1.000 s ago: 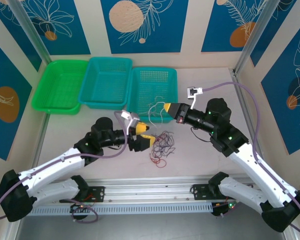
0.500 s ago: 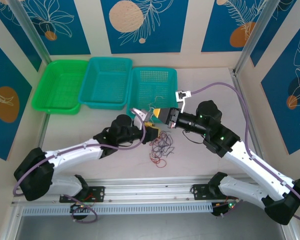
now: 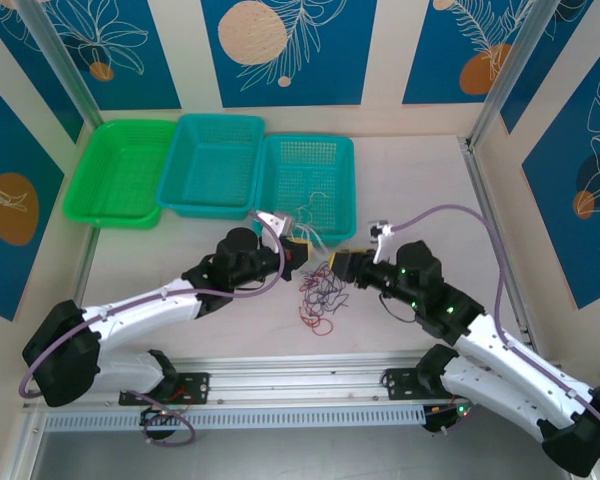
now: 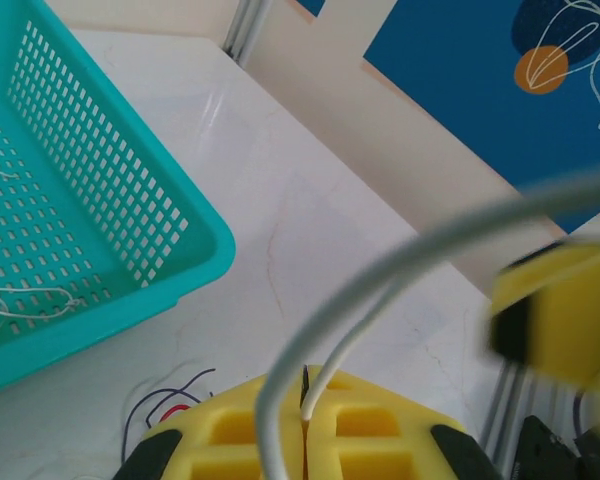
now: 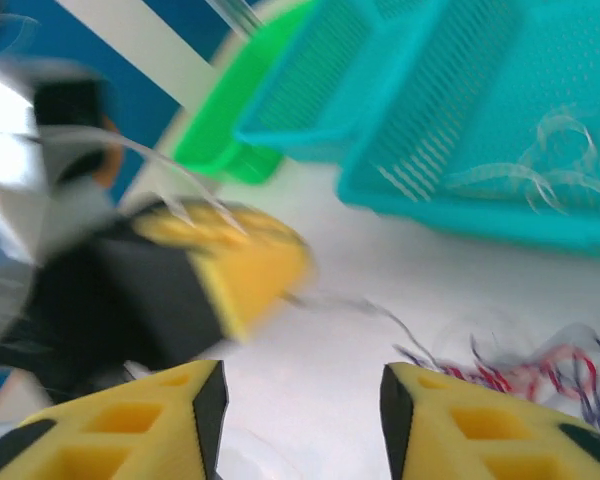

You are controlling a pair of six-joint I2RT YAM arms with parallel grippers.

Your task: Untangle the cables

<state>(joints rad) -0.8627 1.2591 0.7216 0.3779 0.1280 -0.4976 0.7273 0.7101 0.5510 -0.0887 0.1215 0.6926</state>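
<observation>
At table centre, just near of the teal basket (image 3: 305,140): left gripper (image 3: 298,250) has its fingers pressed together on a white cable (image 4: 380,290). In the left wrist view the cable arches up out of the seam between the yellow fingers. Right gripper (image 3: 342,265) stands just to its right, jaws apart, nothing between them.

Risks, judged from this layout:
- White cable is thin and pinched at a narrow seam. A sharp pull could slide it out of the grip.
- If its other end runs into the tangle of cables (image 3: 320,292), lifting would drag the whole snarl instead of freeing one strand. Whether it is knotted in I cannot tell, as the right wrist view is blurred.
- Both grippers sit close together. A careless approach by the right one could knock the left.

Position: tangle of cables (red, purple, black) lies on the table (image 3: 410,180) on the near side of both grippers, roughly between them. Loose white cables (image 3: 315,200) lie in the teal basket, on the far side of the left gripper.
</observation>
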